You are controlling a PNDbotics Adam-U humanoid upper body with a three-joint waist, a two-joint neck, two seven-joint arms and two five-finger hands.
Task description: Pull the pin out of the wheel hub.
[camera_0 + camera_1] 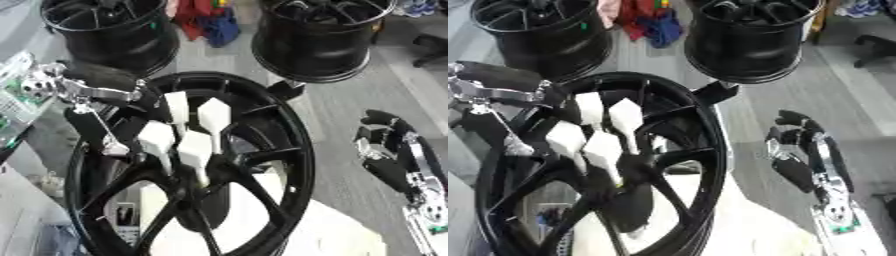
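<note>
Filling the space right under your head camera, the black wheel hub [262, 165] lies flat on a white surface [341, 230], its spokes running to a dark centre. Your left robot hand [188, 137] comes in from the left on a silver-jointed arm [83, 92] and reaches over the rim into the spokes; its dark fingers reach toward the centre, at the white block-headed pins that stand there. The fingers stand apart and are not closed round anything. Your right robot hand [798, 150] sits well apart from the hub at the right side, low in the view, with its dark fingers curled inward on nothing. Beyond the hub, two more black rims stand on the grey floor [350, 105]: one at the upper left [109, 30] and one at the upper right [319, 37]. Between them lies a heap of red and blue cloth [206, 20].
</note>
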